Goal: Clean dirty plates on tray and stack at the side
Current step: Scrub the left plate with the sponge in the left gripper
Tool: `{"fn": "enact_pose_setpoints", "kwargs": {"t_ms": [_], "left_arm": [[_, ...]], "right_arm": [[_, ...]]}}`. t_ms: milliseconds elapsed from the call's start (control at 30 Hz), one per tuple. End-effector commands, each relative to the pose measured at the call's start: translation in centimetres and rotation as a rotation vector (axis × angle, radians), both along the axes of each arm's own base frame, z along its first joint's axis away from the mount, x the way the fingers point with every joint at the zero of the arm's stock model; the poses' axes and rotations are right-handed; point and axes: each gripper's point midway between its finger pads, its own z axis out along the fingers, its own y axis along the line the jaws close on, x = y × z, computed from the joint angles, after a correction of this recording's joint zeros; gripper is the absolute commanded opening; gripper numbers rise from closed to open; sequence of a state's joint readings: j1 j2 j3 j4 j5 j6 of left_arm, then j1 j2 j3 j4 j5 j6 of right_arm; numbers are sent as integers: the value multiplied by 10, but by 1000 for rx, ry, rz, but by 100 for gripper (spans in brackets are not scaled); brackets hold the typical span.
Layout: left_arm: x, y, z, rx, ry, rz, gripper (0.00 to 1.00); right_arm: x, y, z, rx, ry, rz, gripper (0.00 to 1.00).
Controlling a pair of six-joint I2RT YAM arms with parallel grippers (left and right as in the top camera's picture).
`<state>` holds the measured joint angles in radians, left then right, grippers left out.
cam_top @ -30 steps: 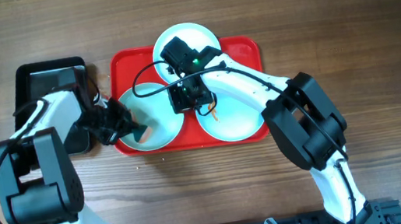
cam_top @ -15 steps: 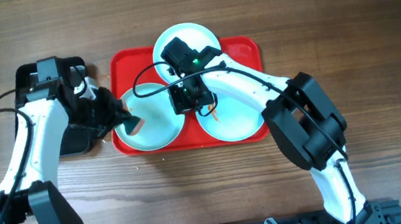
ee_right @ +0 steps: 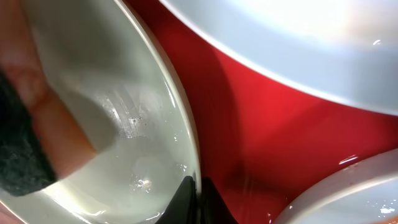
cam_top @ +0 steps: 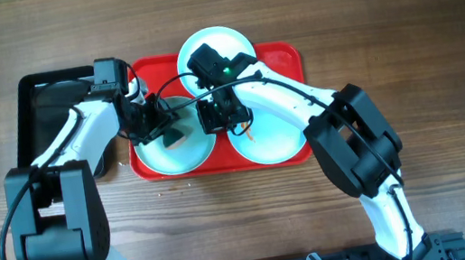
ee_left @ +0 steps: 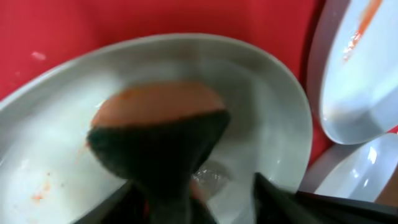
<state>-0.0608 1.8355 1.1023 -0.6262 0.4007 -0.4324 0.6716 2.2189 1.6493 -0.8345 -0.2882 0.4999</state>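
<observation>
Early stage, by my read: all three plates sit on the red tray [cam_top: 281,55] and none is stacked on the bench [cam_top: 419,31] beside it. Left plate [cam_top: 186,155] is under work. Left gripper [cam_top: 164,132] is opening and letting go of a sponge [ee_left: 158,134] in the plate's bowl. Right gripper [cam_top: 218,116] sits at this plate's right rim. In the wrist view its tips look pinched on the rim edge, probably to steady it. A few faint orange specks [ee_left: 40,190] remain near the plate's edge, so the scrub looks unfinished. Right plate [cam_top: 275,142] carries an orange streak [cam_top: 249,130] and seems untouched. Far plate [cam_top: 218,39] looks pale and clean from above, though the arm hides part of it. Plates are round, shallow and glossy blue-white, with a thin raised rim and wet sheen on the left one. Sponge has a soft orange body with a dark coarse scouring face. Tray is smooth, shiny plastic with a low rim. A black tray [cam_top: 40,93] lies just left of it. Bench is wood-grained.
</observation>
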Motion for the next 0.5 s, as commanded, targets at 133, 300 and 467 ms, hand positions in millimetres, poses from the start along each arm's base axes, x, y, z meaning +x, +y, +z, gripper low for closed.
{"fn": "enact_pose_setpoints", "kwargs": {"t_ms": [133, 300, 467], "left_arm": [[3, 8, 24, 44, -35, 12, 50], [2, 19, 20, 116, -30, 27, 33], [-5, 19, 11, 153, 6, 13, 33]], "right_arm": [[-8, 5, -3, 10, 17, 50, 4], [-8, 5, -3, 10, 18, 50, 4], [-8, 5, -3, 10, 18, 50, 4]]}}
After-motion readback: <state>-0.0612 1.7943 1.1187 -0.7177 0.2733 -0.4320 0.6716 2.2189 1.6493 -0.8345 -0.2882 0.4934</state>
